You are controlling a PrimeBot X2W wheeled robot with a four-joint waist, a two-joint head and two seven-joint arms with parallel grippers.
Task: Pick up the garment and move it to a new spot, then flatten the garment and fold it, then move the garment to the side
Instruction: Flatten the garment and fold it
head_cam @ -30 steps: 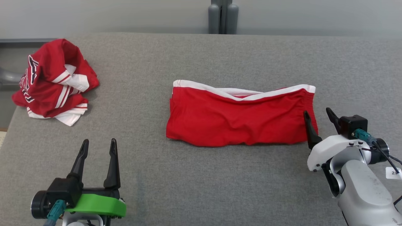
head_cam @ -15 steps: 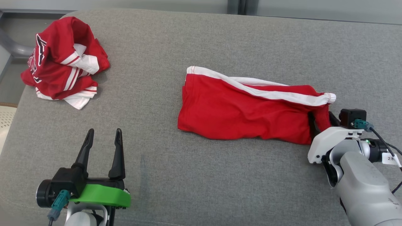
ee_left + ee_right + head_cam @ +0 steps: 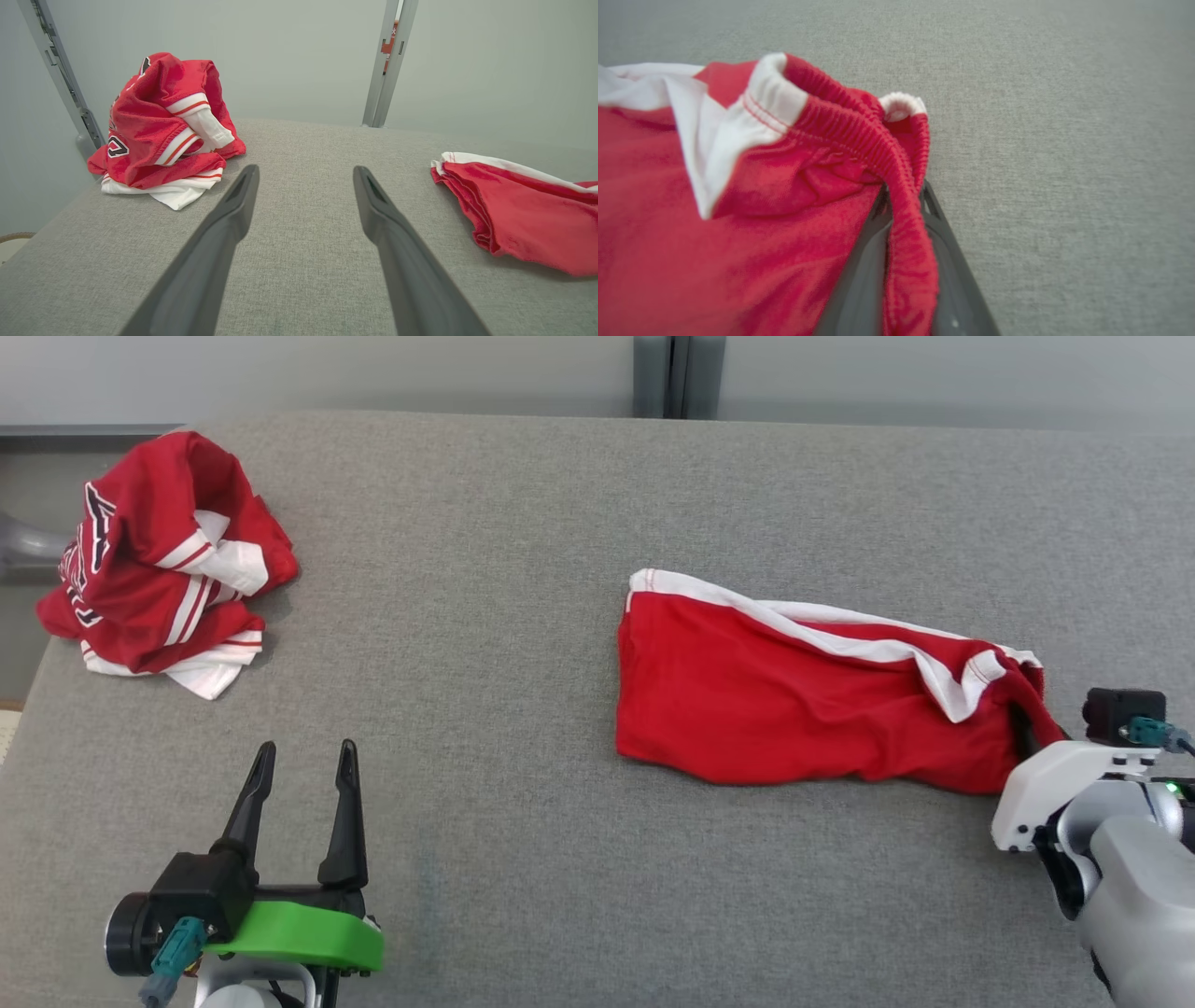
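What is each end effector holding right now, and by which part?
The right end effector is shut on the folded red fabric shorts with white trim, pinching their ribbed elastic waistband. The left end effector is open, holding nothing.

a wide table [image 3: 523,504] covered in grey woven fabric runs back to a plain pale grey wall [image 3: 280,373]. a grey metal post [image 3: 678,375] stands upright behind its far edge, and a dark ledge [image 3: 65,430] sits off the left corner. the light is soft and even.

A crumpled red-and-white jersey [image 3: 159,560] lies on the grey fabric surface [image 3: 467,663].
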